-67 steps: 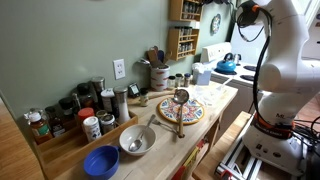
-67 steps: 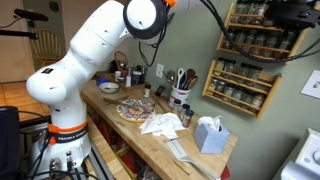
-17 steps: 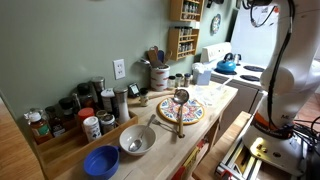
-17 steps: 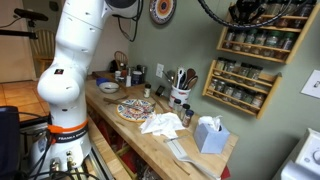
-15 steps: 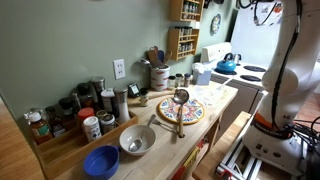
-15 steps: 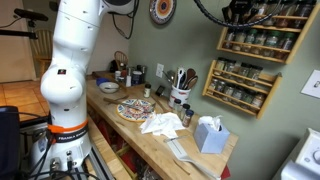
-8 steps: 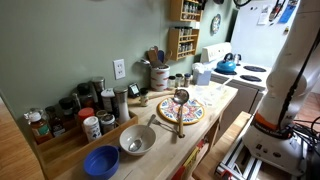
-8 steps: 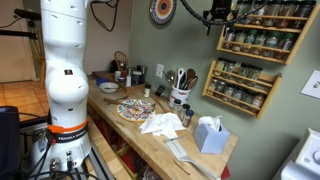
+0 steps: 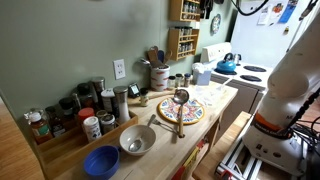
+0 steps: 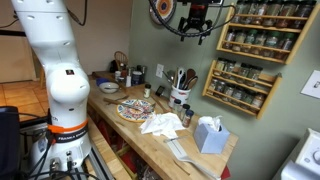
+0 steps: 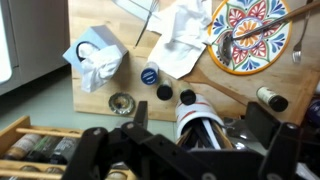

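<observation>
In the wrist view the tissue box (image 11: 95, 60) lies at ten o'clock from your hand (image 11: 185, 140), its jaws spread wide and empty. The utensil crock (image 11: 203, 115) stands upright on the tabletop (image 11: 105, 20) far beneath, between them, with the patterned plate (image 11: 250, 35) at one o'clock.

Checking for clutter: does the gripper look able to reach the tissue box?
Probably yes: the gripper hangs open high above the counter, nothing covers the tissue box, and the cloth lies beside it.
</observation>
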Robot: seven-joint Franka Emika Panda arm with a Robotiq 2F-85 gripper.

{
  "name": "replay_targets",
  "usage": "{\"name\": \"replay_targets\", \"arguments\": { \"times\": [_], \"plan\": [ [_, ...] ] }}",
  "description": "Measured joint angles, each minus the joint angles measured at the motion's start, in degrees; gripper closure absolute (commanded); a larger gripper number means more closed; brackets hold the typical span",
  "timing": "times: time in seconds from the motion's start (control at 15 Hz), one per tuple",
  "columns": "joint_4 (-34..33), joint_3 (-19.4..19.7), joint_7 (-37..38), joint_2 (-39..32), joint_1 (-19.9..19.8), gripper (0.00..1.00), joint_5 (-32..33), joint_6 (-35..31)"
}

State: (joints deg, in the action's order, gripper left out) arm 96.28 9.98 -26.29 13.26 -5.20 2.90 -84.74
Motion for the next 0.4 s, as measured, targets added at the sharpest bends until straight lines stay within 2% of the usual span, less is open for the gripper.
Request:
{"name": "replay_targets", "arguments": {
  "times": [0.27, 0.4],
  "plan": [
    [11.7, -1.5, 3.0, 6.6, 0.3, 0.0, -3.4, -1.2],
    [14.5, -1.6, 3.2, 8.5, 0.5, 0.0, -3.8, -1.9]
  ]
}}
